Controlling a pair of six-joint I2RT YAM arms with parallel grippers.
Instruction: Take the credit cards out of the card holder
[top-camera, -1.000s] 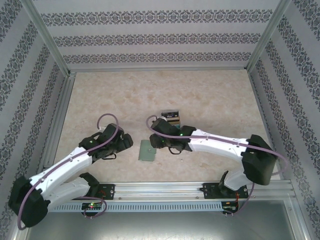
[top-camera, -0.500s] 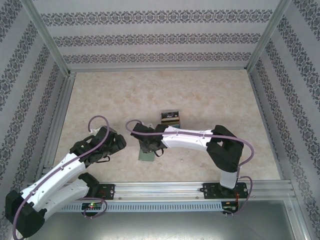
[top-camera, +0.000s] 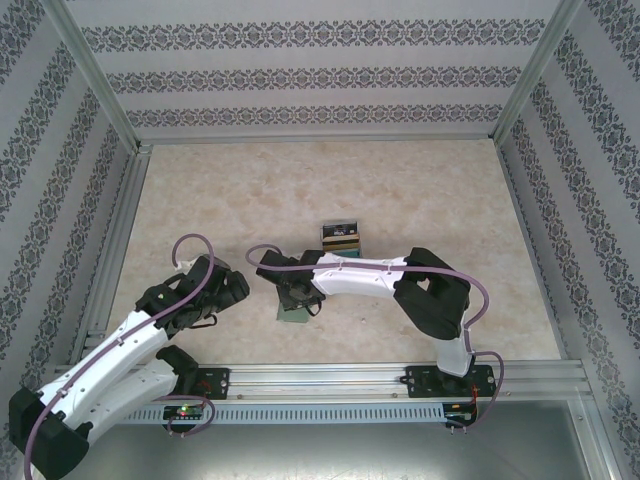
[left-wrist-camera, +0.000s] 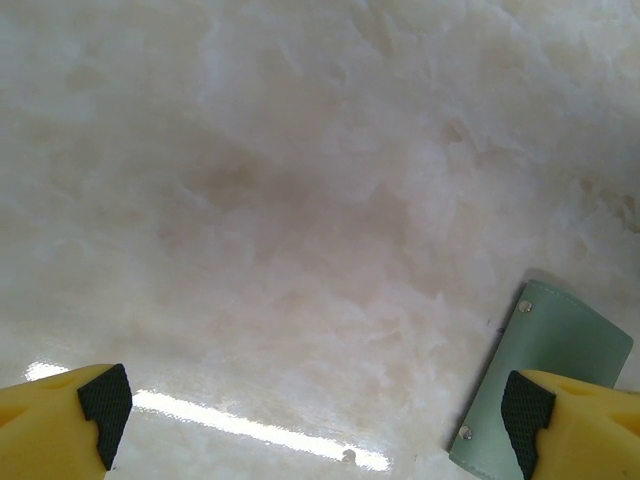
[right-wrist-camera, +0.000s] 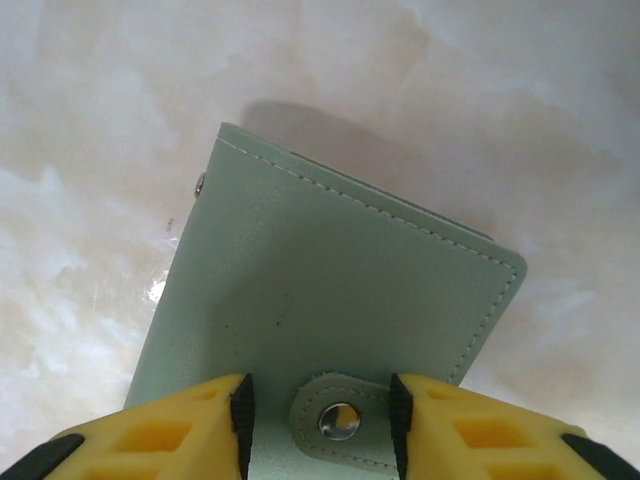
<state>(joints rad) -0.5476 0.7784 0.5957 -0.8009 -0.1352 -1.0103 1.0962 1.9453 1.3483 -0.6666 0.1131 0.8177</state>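
The card holder (right-wrist-camera: 330, 270) is a pale grey-green stitched wallet lying shut on the table, its snap tab (right-wrist-camera: 338, 420) fastened. My right gripper (right-wrist-camera: 318, 415) hovers right over it, open, with one finger on each side of the tab and a gap at both. From above, that gripper (top-camera: 296, 297) covers most of the holder (top-camera: 289, 317). A small stack of credit cards (top-camera: 340, 236), black and tan-gold, lies farther back. My left gripper (left-wrist-camera: 315, 405) is wide open over bare table, with a corner of the holder (left-wrist-camera: 545, 345) by its right finger.
The marble-patterned tabletop (top-camera: 420, 200) is bounded by patterned walls and aluminium rails (top-camera: 120, 230). My left gripper (top-camera: 232, 290) sits just left of the holder. The right arm's elbow (top-camera: 435, 295) folds over the near right.
My right arm has swung left and folded back, bringing its gripper over the holder. My left arm has drawn back a little toward the left.
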